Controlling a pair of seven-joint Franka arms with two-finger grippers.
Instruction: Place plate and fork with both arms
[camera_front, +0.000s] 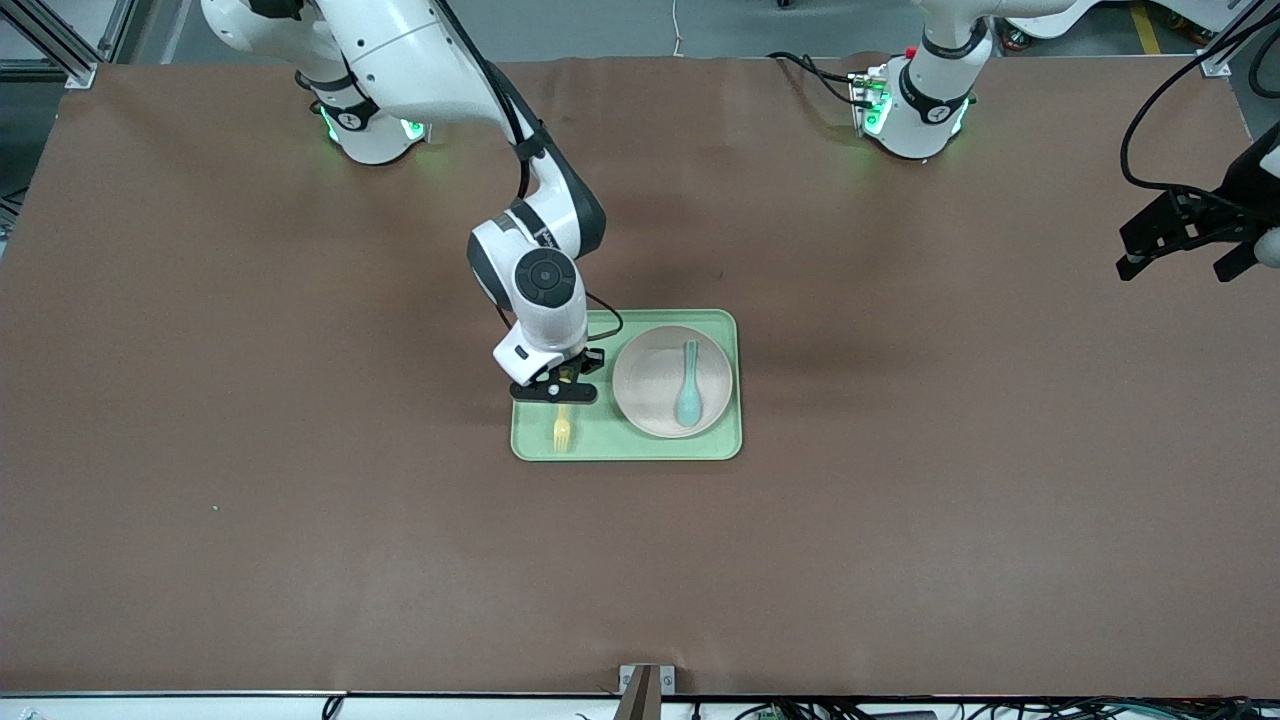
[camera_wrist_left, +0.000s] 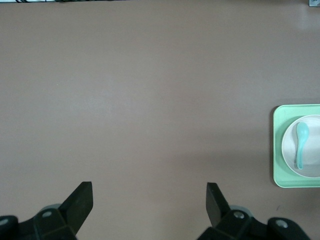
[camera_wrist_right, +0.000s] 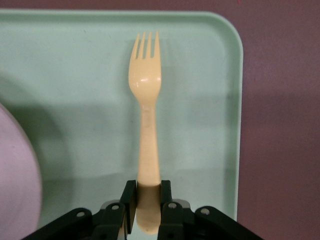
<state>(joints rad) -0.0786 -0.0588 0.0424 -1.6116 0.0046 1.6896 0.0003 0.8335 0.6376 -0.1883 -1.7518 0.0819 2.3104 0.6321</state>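
The yellow fork (camera_front: 562, 430) lies on the pale green tray (camera_front: 625, 450) at the tray's right-arm end, tines toward the front camera. My right gripper (camera_front: 563, 385) is low over the tray, shut on the fork's handle end; the right wrist view shows the fingers (camera_wrist_right: 129, 197) clamping the fork (camera_wrist_right: 146, 85). The off-white plate (camera_front: 650, 385) sits on the tray's left-arm end with a teal spoon (camera_front: 688, 385) lying in it. My left gripper (camera_front: 1180, 262) is open and empty, up over bare table at the left arm's end; its wrist view shows the gripper (camera_wrist_left: 149, 192) and the plate (camera_wrist_left: 315, 145).
The brown table mat (camera_front: 300, 450) surrounds the tray on all sides. The tray's rim (camera_wrist_right: 235, 100) runs close beside the fork. The plate's edge (camera_wrist_right: 15, 170) lies a short way from the fork. The left wrist view shows the tray (camera_wrist_left: 278, 150) and the spoon (camera_wrist_left: 301, 145).
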